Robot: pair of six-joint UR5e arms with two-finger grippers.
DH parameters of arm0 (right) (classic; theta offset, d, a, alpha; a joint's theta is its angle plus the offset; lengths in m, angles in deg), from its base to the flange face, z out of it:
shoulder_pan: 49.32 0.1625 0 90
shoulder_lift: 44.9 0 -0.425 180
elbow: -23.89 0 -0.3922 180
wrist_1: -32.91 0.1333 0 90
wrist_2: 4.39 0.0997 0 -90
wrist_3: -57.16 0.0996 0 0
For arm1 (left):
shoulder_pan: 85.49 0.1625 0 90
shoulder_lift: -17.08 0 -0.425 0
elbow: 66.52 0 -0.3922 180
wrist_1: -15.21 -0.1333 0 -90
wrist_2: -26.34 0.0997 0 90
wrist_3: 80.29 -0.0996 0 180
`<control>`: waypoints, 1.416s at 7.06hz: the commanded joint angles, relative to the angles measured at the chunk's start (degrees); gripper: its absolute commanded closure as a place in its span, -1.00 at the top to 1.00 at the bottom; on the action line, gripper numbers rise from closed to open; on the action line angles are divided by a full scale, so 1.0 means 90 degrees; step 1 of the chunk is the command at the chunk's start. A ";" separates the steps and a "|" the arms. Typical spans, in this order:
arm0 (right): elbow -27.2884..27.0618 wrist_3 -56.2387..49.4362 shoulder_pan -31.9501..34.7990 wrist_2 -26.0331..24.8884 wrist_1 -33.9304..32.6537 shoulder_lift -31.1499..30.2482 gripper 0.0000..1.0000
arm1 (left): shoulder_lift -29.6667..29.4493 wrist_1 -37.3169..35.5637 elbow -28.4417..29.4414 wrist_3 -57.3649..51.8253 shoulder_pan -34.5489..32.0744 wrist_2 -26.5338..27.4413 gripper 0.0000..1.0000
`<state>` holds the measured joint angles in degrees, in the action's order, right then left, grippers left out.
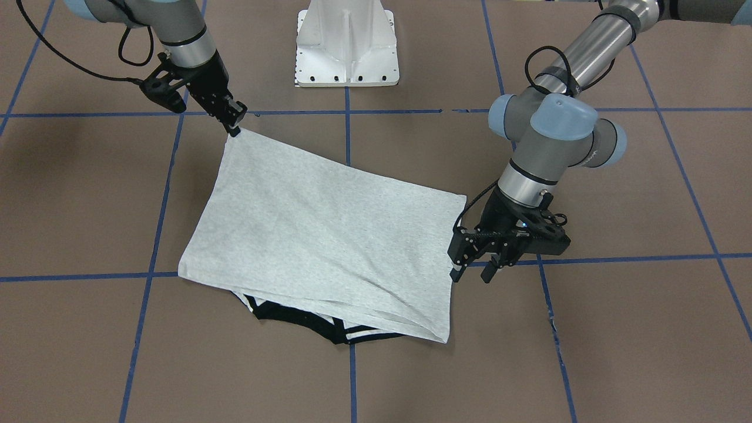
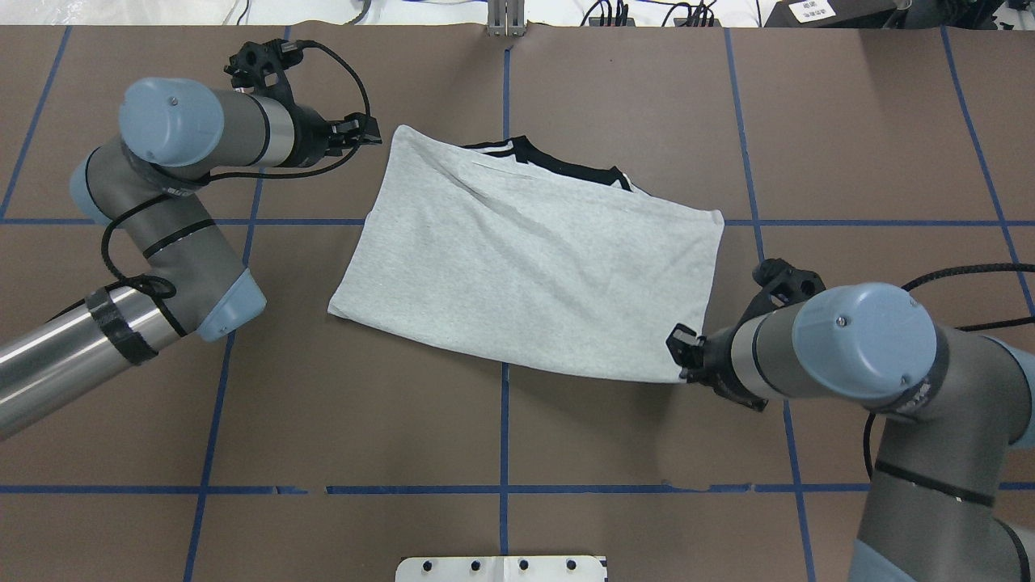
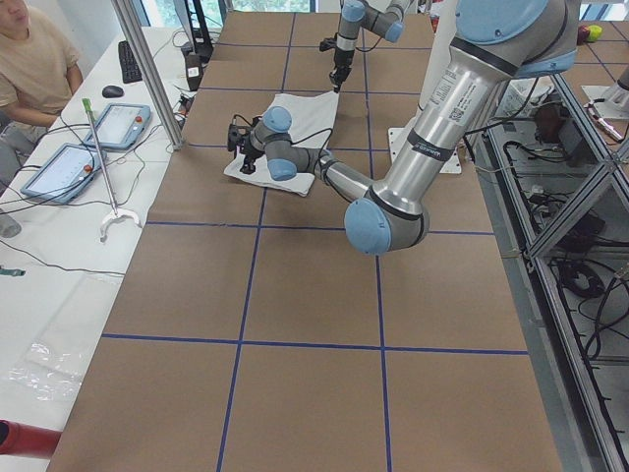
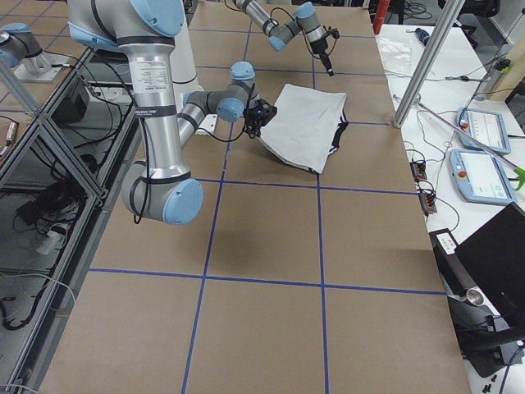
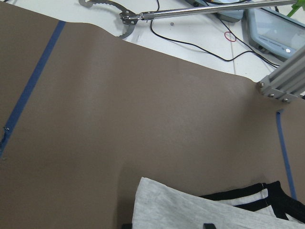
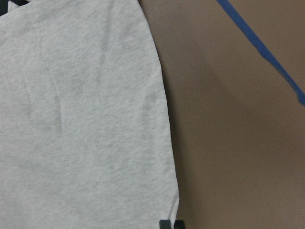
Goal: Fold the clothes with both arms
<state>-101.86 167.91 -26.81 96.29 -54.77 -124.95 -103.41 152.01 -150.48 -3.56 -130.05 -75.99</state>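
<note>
The clothes are one light grey T-shirt (image 1: 323, 235) (image 2: 525, 259), folded over and partly lifted off the brown table with its plain side up. Its black collar (image 1: 317, 326) (image 2: 558, 162) peeks out along the edge far from the robot. My right gripper (image 1: 236, 126) (image 2: 678, 356) (image 6: 171, 224) is shut on the shirt's near corner on my right side. My left gripper (image 1: 473, 271) (image 2: 368, 132) (image 5: 167, 226) stands open at the far corner on my left side. In the left wrist view, the grey cloth (image 5: 190, 210) lies between its spread fingertips.
The white pedestal (image 1: 348, 47) (image 2: 501, 568) stands at the robot's edge of the table. Blue tape lines (image 2: 504, 420) cross the brown surface. Beyond the far edge are a person (image 3: 29, 59), tablets (image 3: 118, 123), a metal post (image 5: 286, 81) and a grabber tool (image 5: 143, 14).
</note>
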 commanded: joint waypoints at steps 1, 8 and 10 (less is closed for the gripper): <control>-0.0907 0.0921 -0.1439 -0.0043 -0.1387 -0.0030 -1.00 | 0.0564 -0.0043 -0.1504 0.0710 0.0185 -0.0948 0.55; -0.1724 0.0724 -0.0813 -0.0093 -0.2065 0.0606 1.00 | 0.1542 -0.0615 -0.2429 0.3075 0.2036 -0.0248 1.00; -0.0806 -0.0388 0.0337 -0.0082 -0.2026 0.1053 1.00 | 0.1503 -0.1554 -0.2419 0.3085 0.2391 -0.0223 0.96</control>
<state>-113.44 169.38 -29.64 95.64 -73.25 -117.59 -89.95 142.48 -172.29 23.91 -110.78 -78.97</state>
